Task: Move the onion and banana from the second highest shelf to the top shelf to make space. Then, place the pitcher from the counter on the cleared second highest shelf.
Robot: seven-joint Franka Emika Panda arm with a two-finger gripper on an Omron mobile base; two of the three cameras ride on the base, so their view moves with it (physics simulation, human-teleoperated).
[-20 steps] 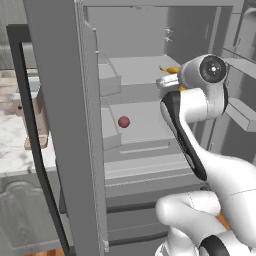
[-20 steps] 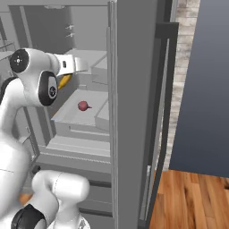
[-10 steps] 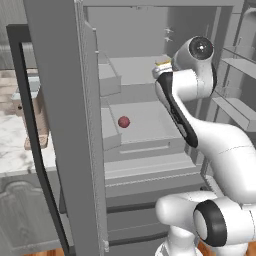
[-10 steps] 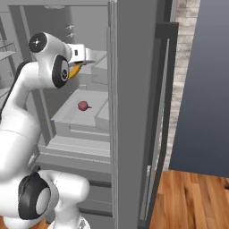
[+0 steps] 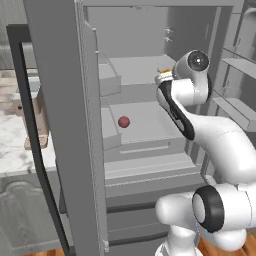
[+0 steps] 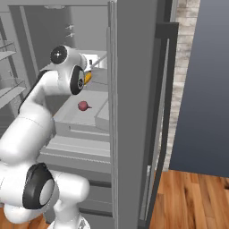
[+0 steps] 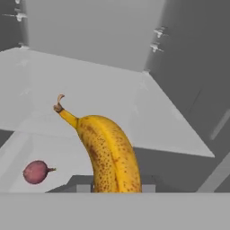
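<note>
End effector [image 7: 116,189] is clamped on the banana [image 7: 105,152], held up approx. level w/ the top shelf [image 7: 90,103], probably just off its front edge. Onion [image 5: 124,121] sits on the second highest shelf [image 5: 150,127] below, nr its left side, well apart from the banana.

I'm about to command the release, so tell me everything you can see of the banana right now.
The banana is yellow-orange with brown speckles and a dark curled stem tip. In the hand view it rises from between the gripper tips, stem end pointing away, over the top shelf. It looks held, not resting on the slab. The right base view shows an orange bit beside the wrist.
</note>
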